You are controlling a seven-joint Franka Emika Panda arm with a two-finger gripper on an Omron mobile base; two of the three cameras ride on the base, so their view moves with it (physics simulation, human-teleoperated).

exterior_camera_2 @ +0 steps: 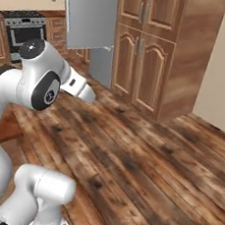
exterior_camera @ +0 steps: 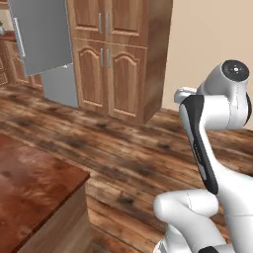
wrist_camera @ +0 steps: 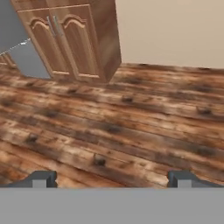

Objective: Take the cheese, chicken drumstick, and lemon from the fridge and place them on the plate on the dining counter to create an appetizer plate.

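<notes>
1. Nearest, the gripper [wrist_camera: 111, 178] has its two dark fingertips [wrist_camera: 41, 178] spread wide apart with nothing between them; it hangs over bare plank floor [wrist_camera: 131, 127].
2. At the base's left, a corner of the dining counter [exterior_camera: 34, 183] shows its glossy reddish-brown top; no plate is on the visible part.
3. Beyond the floor stands the tall wooden cupboard [exterior_camera: 111, 54], with a beige wall [wrist_camera: 175, 30] to its right.
4. Farthest, left of the cupboard, is the fridge [exterior_camera: 59, 86], its grey door [exterior_camera: 42, 32] swung open. Its shelves are hidden, so I cannot tell where the cheese, drumstick or lemon lie.
5. The step in hand looks like the approach to the fridge. To do it well, drive around the open door, face the shelves squarely, and keep the fingers spread until one item sits between them.
</notes>
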